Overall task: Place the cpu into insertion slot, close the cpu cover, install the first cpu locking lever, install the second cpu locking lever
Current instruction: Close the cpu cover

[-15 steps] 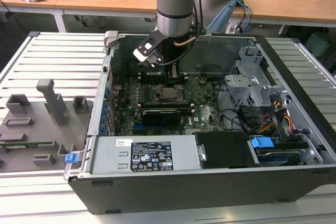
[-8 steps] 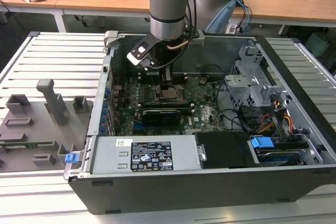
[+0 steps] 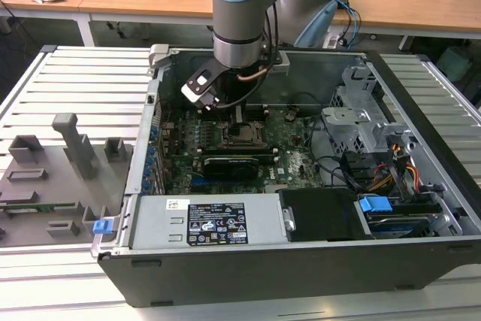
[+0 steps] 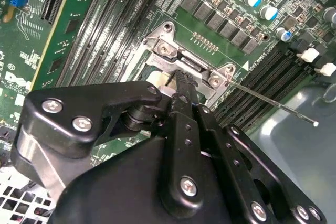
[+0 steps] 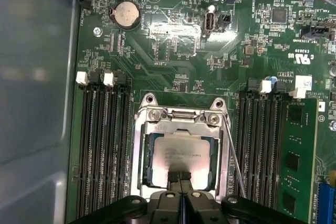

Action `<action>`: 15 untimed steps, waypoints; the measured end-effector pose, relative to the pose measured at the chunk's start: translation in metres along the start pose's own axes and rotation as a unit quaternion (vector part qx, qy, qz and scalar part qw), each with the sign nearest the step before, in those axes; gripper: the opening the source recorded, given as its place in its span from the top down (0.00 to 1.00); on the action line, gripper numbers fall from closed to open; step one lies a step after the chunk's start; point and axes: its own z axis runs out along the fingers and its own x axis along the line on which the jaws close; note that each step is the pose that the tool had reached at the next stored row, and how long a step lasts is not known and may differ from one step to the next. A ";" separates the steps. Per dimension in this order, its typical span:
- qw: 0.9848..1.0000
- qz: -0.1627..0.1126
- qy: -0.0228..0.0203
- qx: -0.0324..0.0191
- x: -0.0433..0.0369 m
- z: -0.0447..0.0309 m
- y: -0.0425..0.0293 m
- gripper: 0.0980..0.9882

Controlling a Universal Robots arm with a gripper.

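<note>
The cpu (image 5: 181, 153) lies flat in the insertion slot (image 5: 148, 174), silvery top up. The cpu cover (image 5: 184, 128) is down over it, and the chip shows through its window. My gripper (image 5: 180, 176) is shut, with its fingertips together on the near edge of the chip and cover. In the second wrist view the gripper (image 4: 181, 80) points down at the metal frame (image 4: 181, 59). A thin locking lever (image 5: 233, 156) runs along one side of the socket and splays outward; its free end (image 4: 314, 124) stands up above the board. In the exterior view the gripper (image 3: 239, 116) hangs over the socket (image 3: 240, 134).
Long black memory slots (image 5: 102, 145) flank the socket, with a green memory module (image 5: 296, 156) on one side. A black expansion card (image 3: 237, 163), the power supply (image 3: 210, 223) and the drive cage (image 3: 361, 110) crowd the case. A grey fixture tray (image 3: 52, 178) lies at the exterior view's left.
</note>
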 end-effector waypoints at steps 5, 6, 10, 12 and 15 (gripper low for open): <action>1.000 0.000 0.000 0.000 0.0009 -0.0116 0.0037 0.99; 1.000 0.000 0.000 0.000 0.0009 -0.0117 0.0052 0.99; 1.000 0.000 0.000 0.000 0.0004 -0.0115 0.0141 0.99; 1.000 0.000 0.000 0.000 0.0000 -0.0113 0.0201 0.99; 1.000 0.000 0.000 0.000 -0.0002 -0.0112 0.0231 0.99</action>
